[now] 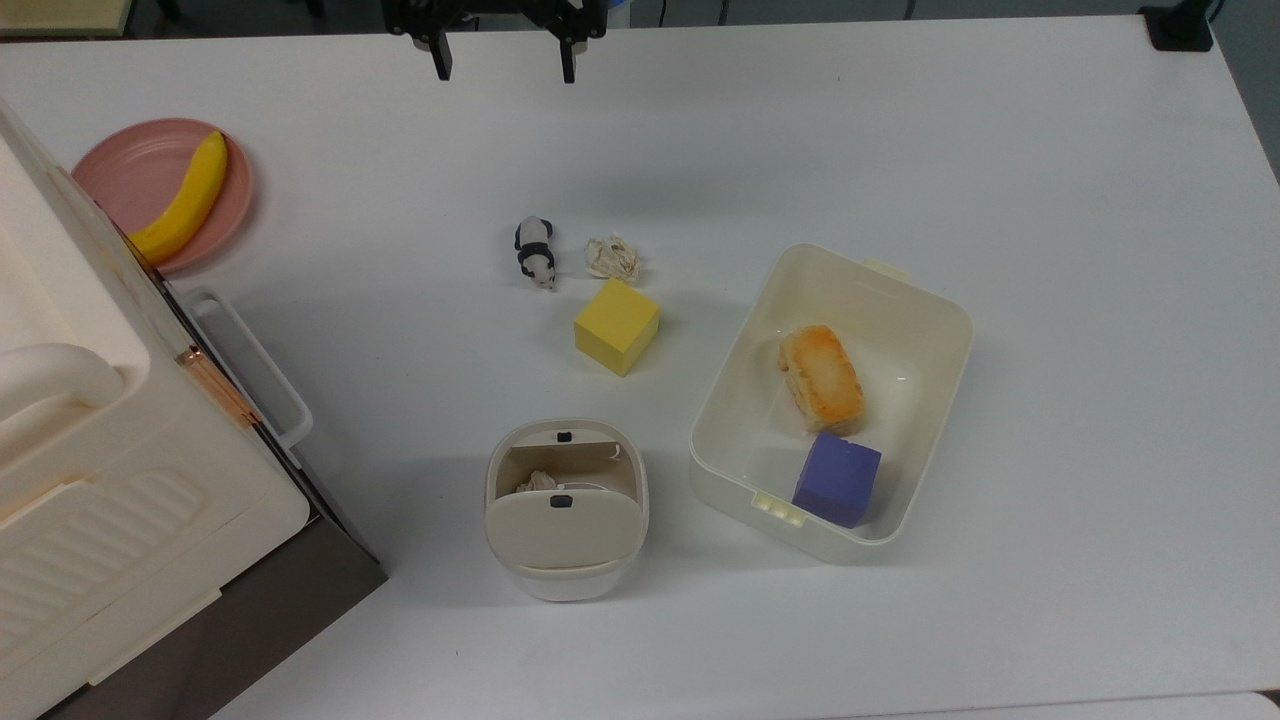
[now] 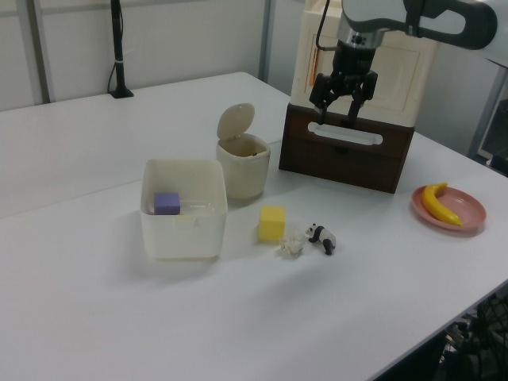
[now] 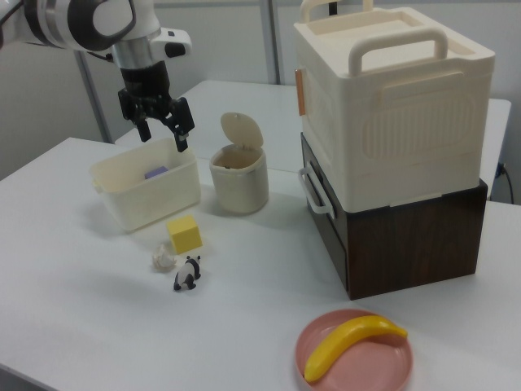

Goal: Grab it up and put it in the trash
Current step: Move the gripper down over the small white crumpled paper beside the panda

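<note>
The crumpled off-white tissue wad (image 1: pixel 613 258) lies between the panda figurine (image 1: pixel 535 252) and yellow cube (image 1: pixel 616 326), so the wide-open, empty black two-finger gripper (image 1: pixel 504 62), seemingly high above the table's far edge, should descend squarely, avoiding both neighbours.

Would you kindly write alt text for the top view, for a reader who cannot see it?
On a white table, a small crumpled off-white tissue wad lies between a black-and-white panda figurine and a yellow cube. Nearer the bottom edge stands a cream rounded bin, lid flipped open. The open black gripper hangs at the top edge.
</note>
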